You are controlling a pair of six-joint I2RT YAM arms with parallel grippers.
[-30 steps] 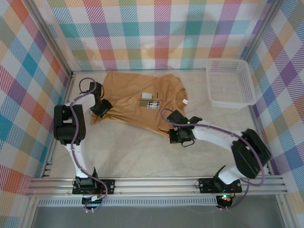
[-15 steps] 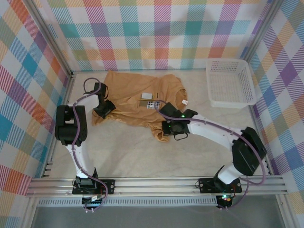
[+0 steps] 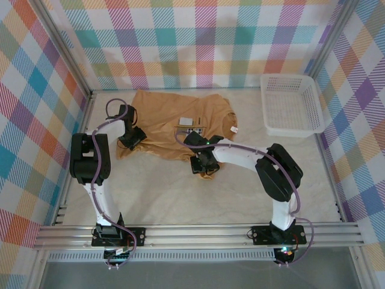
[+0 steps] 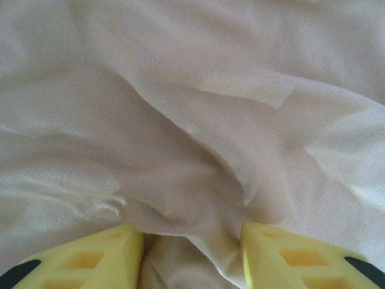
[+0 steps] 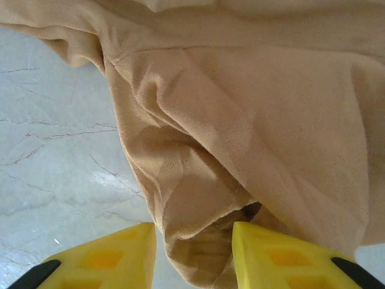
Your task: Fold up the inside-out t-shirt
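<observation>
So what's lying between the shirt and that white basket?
Nothing: in the top view, just bare marbled table separates the t-shirt from the basket.

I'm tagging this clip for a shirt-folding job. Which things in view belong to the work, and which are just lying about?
Part of the job: t-shirt; left gripper and right gripper, both at its cloth.
Just lying about: white basket, off to the right.

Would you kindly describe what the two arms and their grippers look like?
Both the left arm and right arm have white links, black joint housings and purple-grey cables looping alongside. Their fingers are yellow plastic with recessed pockets and black ends.
</observation>
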